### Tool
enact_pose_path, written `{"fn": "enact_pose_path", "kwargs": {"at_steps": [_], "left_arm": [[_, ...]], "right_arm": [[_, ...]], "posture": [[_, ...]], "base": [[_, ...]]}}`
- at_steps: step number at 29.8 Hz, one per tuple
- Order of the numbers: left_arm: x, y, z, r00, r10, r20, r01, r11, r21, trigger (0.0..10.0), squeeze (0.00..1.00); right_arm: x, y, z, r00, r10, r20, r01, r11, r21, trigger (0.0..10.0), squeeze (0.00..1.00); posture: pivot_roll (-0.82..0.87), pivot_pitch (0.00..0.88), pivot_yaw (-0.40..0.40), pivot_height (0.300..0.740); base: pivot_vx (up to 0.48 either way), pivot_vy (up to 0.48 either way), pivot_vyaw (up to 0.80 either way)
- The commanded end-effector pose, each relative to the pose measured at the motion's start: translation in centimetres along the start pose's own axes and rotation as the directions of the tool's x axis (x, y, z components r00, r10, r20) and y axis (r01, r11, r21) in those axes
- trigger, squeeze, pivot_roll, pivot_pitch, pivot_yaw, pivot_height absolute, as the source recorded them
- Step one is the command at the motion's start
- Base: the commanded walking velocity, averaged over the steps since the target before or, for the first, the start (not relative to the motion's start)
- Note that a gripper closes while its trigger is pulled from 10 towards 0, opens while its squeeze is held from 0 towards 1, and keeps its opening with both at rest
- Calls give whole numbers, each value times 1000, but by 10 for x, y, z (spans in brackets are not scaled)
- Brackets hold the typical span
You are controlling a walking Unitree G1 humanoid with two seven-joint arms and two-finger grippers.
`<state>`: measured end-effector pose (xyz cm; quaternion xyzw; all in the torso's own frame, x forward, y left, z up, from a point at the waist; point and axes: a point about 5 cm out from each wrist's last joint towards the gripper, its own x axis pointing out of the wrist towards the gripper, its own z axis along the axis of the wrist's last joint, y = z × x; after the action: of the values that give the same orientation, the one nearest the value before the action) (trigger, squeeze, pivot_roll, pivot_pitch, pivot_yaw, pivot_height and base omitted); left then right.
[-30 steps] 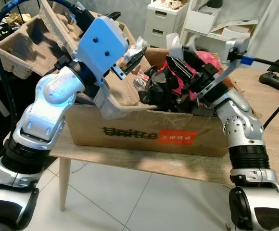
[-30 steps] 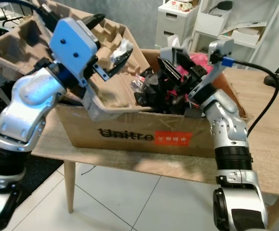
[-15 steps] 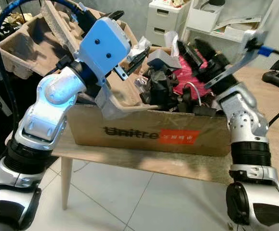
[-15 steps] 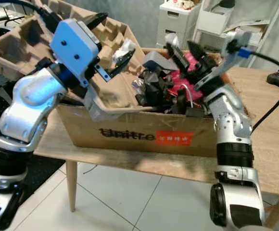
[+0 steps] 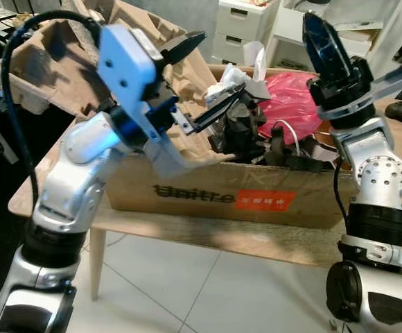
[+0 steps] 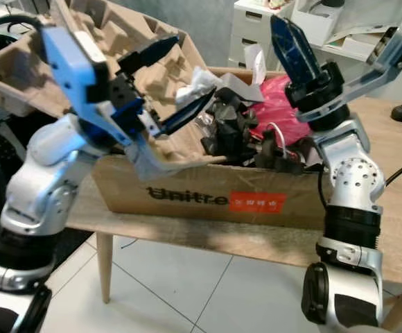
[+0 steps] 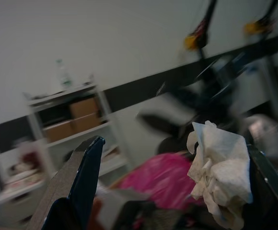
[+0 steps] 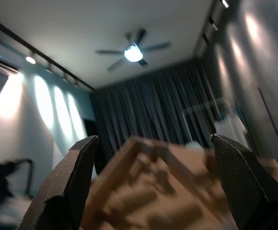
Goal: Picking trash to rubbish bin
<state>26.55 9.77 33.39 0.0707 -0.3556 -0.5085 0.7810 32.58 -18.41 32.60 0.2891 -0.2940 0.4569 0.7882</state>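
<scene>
Sitting on a wooden table (image 5: pixel 388 187), the cardboard box (image 5: pixel 218 191) printed "Unitree" beside an orange label serves as the bin, stuffed with black parts and a pink bag (image 5: pixel 287 94). Moulded pulp trays (image 6: pixel 128 41) lie in and over its left part. The left gripper (image 5: pixel 201 80) hangs above the box, jaws apart, a crumpled white tissue (image 7: pixel 220 167) clinging to one finger. The right gripper (image 8: pixel 153 182) is raised, jaws spread, empty. Shaking or wiping the tissue off over the box's middle would probably work best.
</scene>
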Motion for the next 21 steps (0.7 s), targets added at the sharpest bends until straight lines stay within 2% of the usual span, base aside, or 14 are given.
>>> {"fn": "enact_pose_path", "kwargs": {"at_steps": [1,2,4,6,7,10,17,20,21], "left_arm": [[0,-7,-5,999,-42,-7,42,998,-54,10000,0],[0,-7,-5,999,-42,-7,42,998,-54,10000,0],[0,-10,-7,998,-63,-22,62,997,-46,10000,0],[0,-10,-7,998,-63,-22,62,997,-46,10000,0],[1,-12,-7,997,-74,-17,73,996,-57,10000,0],[2,-14,-8,996,-83,-24,81,995,-64,10000,0],[3,-10,-10,997,-58,-41,56,996,-63,10000,0],[4,-10,-10,998,-53,-41,51,997,-61,10000,0],[4,-10,-10,998,-53,-44,50,997,-61,10000,0]], "right_arm": [[-2,0,-8,999,-1,-35,2,999,32,10000,0],[-2,0,-8,999,-1,-35,2,999,32,10000,0],[-13,9,-17,989,112,-92,-104,991,87,10000,0],[-13,9,-17,989,112,-92,-104,991,87,10000,0],[-25,15,-18,978,195,-72,-183,971,151,10000,0],[-37,23,-23,959,270,-86,-248,946,210,10000,0],[-45,31,-31,926,353,-134,-316,919,236,10000,0],[-46,31,-30,926,354,-135,-317,919,233,10000,0],[-46,29,-31,930,333,-159,-297,931,212,10000,0]], "posture": [[72,100,-24,740],[72,100,-24,740],[71,100,-24,740],[71,100,-24,740],[71,100,-25,740],[71,100,-25,740],[69,102,-20,740],[69,102,-20,740],[66,101,-19,740]], "base": [[0,0,0],[0,0,0],[0,0,0],[0,0,0],[0,0,0],[0,0,0],[0,0,0],[0,0,0],[0,0,0]]}}
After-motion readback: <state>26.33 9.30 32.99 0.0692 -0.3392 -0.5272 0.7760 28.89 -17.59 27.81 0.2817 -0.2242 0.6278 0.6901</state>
